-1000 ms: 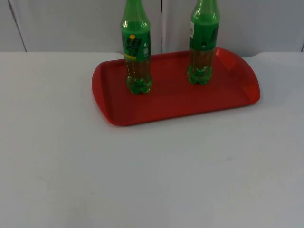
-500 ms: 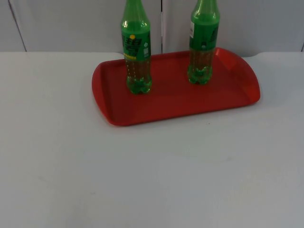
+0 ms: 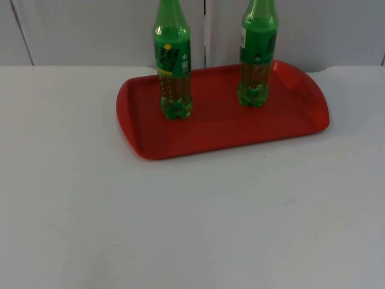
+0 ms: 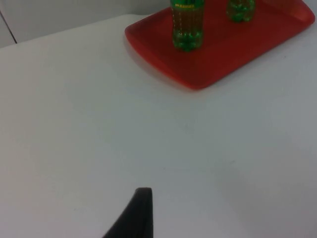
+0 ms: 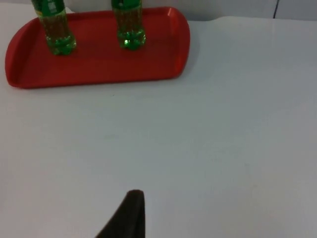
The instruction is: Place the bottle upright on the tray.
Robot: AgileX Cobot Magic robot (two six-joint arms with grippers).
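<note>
Red plastic tray [image 3: 222, 129] sits toward the far side of the white table [image 3: 180, 229], close to the grey partition wall [image 3: 90, 30], and there are two green bottles on it, both standing upright. The left bottle [image 3: 172, 66] is on the tray's left half, the right bottle [image 3: 257, 57] on its right half, well apart from each other. Neither one leans, and both bases sit flat on the tray floor, inside the rim.

So as far as I can judge, the job looks basically done: nothing is lying on the table waiting to be picked up, and I can't see anything left to place.

Both arms look parked. The left gripper [image 4: 136, 213] hangs over bare table on the near left, well away from the tray. The right gripper [image 5: 129, 213] does the same on the near right. Only one dark fingertip [image 4: 141, 206] shows for each, but both grippers are spread open. Neither has anything between its fingers that I can see.

Nothing stands between the grippers and the tray, just open table.
</note>
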